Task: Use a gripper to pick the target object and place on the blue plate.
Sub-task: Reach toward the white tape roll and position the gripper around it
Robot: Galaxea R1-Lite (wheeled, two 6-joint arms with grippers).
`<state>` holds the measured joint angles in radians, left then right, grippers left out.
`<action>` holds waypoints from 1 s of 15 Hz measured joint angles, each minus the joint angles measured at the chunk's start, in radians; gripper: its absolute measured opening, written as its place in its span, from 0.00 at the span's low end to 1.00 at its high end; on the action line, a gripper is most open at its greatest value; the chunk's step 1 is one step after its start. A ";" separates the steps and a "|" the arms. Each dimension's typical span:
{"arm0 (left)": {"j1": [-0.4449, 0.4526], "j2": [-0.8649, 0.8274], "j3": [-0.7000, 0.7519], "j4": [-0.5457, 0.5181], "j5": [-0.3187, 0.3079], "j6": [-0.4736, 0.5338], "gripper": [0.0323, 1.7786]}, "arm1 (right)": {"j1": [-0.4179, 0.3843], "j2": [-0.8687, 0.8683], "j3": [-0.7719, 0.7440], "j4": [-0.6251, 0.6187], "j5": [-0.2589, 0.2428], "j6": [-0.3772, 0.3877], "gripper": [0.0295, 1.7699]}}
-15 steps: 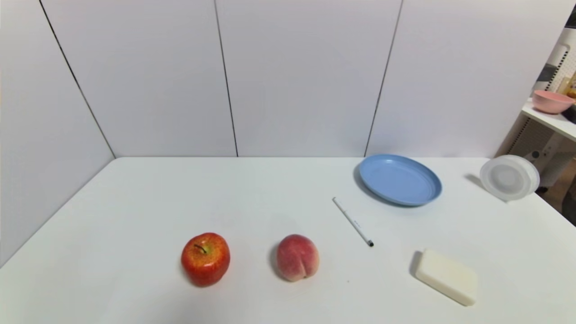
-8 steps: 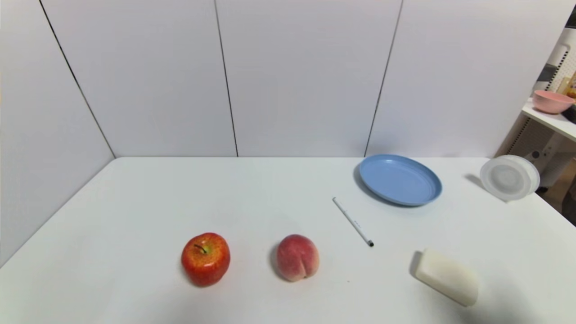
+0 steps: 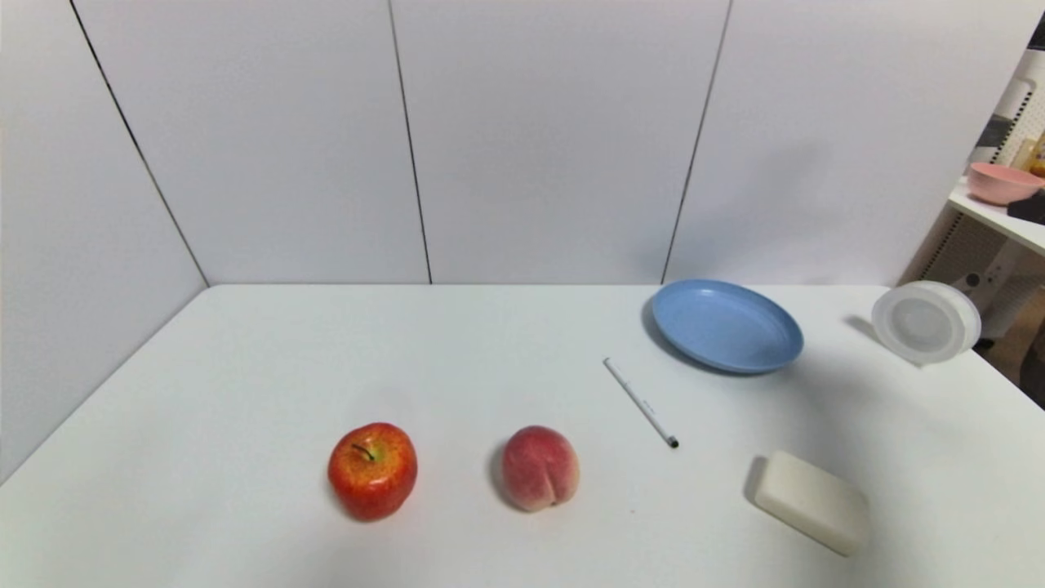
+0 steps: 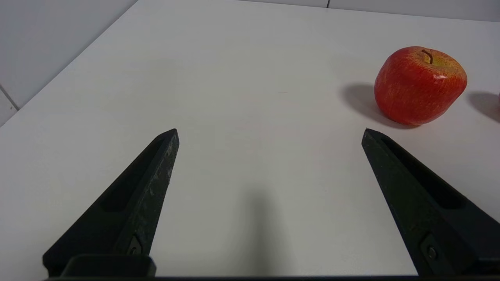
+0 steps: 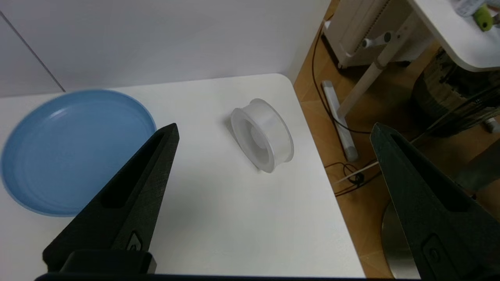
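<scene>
The target object, a translucent white round tub, stands on its rim at the table's far right edge. The light-blue plate lies to its left, well apart from it. In the right wrist view my right gripper hangs open above the table, short of the tub, with the plate off to one side. Nothing is between its fingers. My left gripper is open over bare table near the red apple. Only the tip of my right gripper shows in the head view, at the right edge.
A red apple, a peach, a white pen and a cream block lie on the white table. White walls close the back and left. The right table edge drops to a floor with cables.
A soft shadow has spread over the table's right side, between the plate and the cream block. None of the objects has moved.
</scene>
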<state>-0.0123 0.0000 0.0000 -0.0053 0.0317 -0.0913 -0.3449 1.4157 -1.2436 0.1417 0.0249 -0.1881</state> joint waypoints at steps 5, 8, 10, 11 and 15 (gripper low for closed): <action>0.000 0.000 0.000 0.000 0.000 0.000 0.95 | -0.095 0.307 -0.266 0.268 0.205 -0.314 0.96; 0.000 0.000 0.000 0.000 0.000 0.000 0.95 | -0.121 0.431 -0.361 0.281 0.219 -0.403 0.96; 0.000 0.000 0.000 0.000 0.000 0.000 0.95 | -0.126 0.491 -0.413 0.288 0.217 -0.414 0.96; 0.000 0.000 0.000 0.000 0.000 0.000 0.95 | -0.127 0.511 -0.426 0.293 0.217 -0.415 0.96; 0.000 0.000 0.000 0.000 0.000 0.000 0.95 | -0.123 0.562 -0.441 0.331 0.211 -0.402 0.96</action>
<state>-0.0123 0.0000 0.0000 -0.0053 0.0317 -0.0913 -0.4679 1.9777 -1.6847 0.4728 0.2362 -0.5898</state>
